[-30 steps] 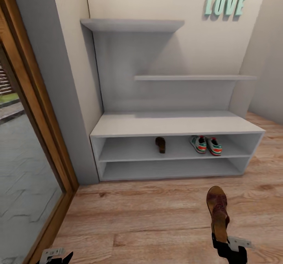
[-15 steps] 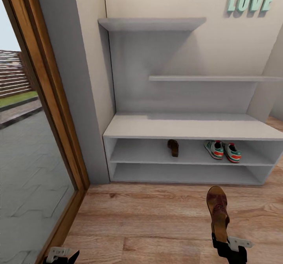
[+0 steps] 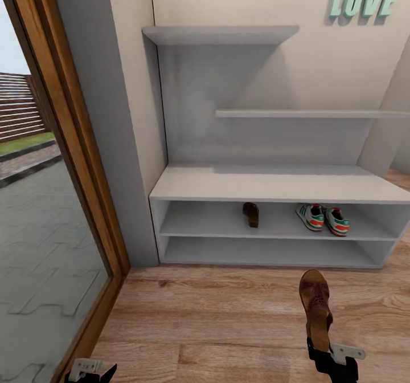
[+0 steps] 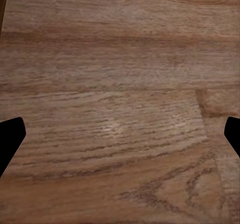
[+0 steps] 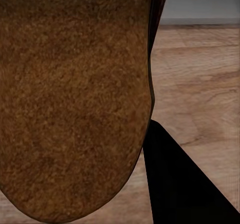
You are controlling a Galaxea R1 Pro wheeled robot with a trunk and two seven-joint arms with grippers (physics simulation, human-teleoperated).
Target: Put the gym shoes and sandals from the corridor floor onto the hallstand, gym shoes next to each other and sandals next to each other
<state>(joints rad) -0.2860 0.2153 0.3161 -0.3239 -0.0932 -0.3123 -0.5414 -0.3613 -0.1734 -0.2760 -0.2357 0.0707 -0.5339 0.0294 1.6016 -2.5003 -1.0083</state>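
Note:
The light grey hallstand stands against the wall ahead. On its upper open tier lie one dark brown sandal and, further right, the two gym shoes side by side. My right gripper is shut on the heel of the second sandal, held above the corridor floor with its toe pointing at the rack. That sandal's tan sole is close in the right wrist view. My left gripper hangs open over bare floor planks, its fingertips far apart.
A wood-framed glass door runs along the left, with paving outside. Two staggered shelves hang above the bench. Teal LOVE letters are on the wall. Open floor lies between me and the rack.
Between the oldest frame and half a second ago the whole view shifted, putting the rack further right. Since then nothing has moved; the right gripper keeps the sandal in the same place.

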